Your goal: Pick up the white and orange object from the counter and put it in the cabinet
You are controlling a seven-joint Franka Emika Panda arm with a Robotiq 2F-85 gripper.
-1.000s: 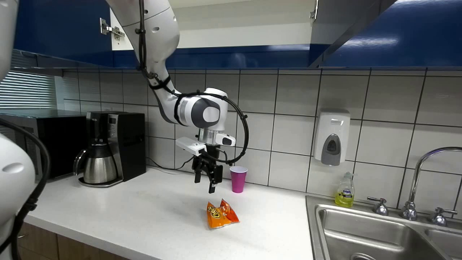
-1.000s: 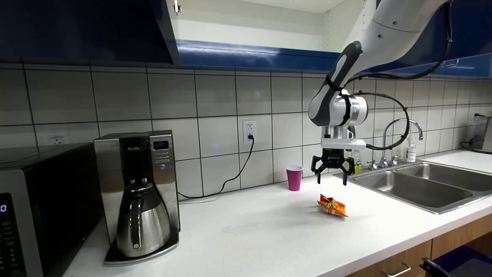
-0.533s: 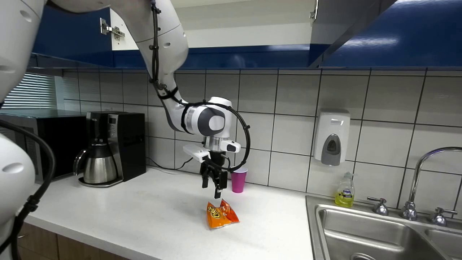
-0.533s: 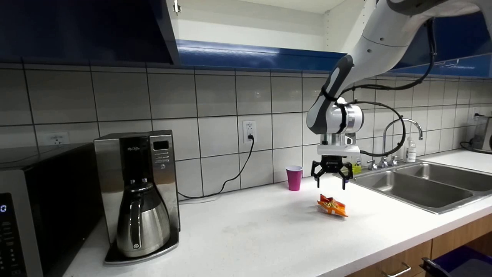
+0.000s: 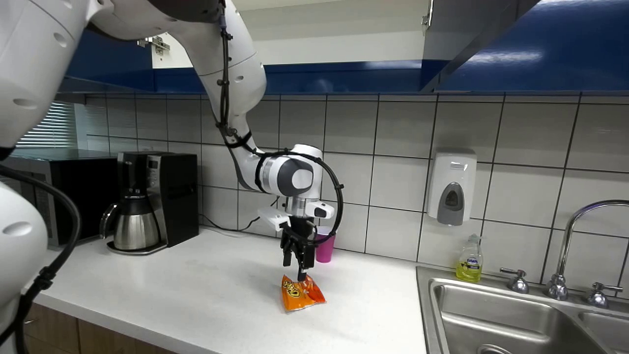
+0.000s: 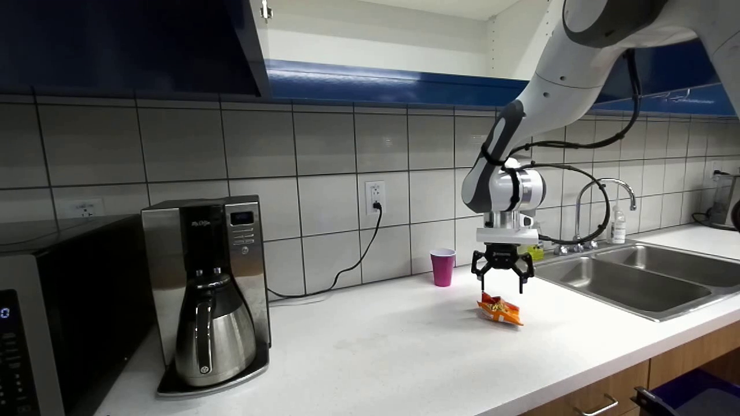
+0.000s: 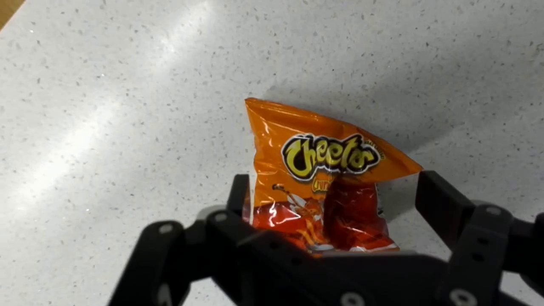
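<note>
In the wrist view a Cheetos bag (image 7: 289, 199) lies right of centre, its lower end reaching the bottom part of the frame. It is glossy and crinkled, orange above and bright red below. The name runs across it in fat yellow letters edged with black and white; under it, a smaller word is cut short by a fold, and an orange cartoon figure stretches down the front. The top seam slopes from a peaked corner at the left to a sharp point at the right. Below that point the bag caves inward, and the red there goes dark with shadow. A thin pale edge shows at the left side. The gripper (image 7: 333, 187) is spread, a black finger (image 7: 444, 208) at either side of the bag; whether either one touches it I cannot tell. In both exterior views the bag rests on the white counter (image 5: 196, 290), in the lower half of the frame, with the open cabinet (image 6: 376, 40) at the top.
</note>
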